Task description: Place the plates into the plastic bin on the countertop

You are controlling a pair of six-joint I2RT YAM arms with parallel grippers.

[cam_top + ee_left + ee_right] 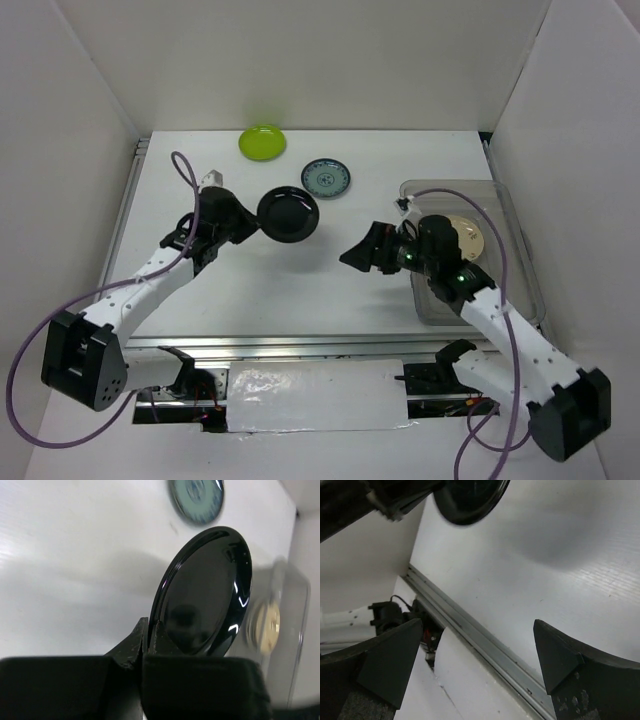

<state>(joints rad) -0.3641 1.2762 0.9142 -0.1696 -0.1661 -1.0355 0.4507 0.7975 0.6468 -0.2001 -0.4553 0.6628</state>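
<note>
Left gripper (pixel 256 220) jaws clamped on the rim of a glossy black round plate (pixel 290 213), plate tilted up above the flat white countertop (pixel 300 290), mid-table. Right gripper (pixel 350 257) jaws wide apart, holding nothing. Clear rectangular plastic bin (pixel 500 215) on the right holds a cream round plate (pixel 468 238). Lime green round plate (pixel 262 141) and blue-grey patterned round plate (pixel 326 177) lie toward the far edge.

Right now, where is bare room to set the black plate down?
Bare: the countertop between both arms and the front rail; the strip between the blue patterned plate and the plastic bin. Crowded: the bin's near half, under the right arm by the cream plate; the open right claw hangs close to the black plate.
</note>
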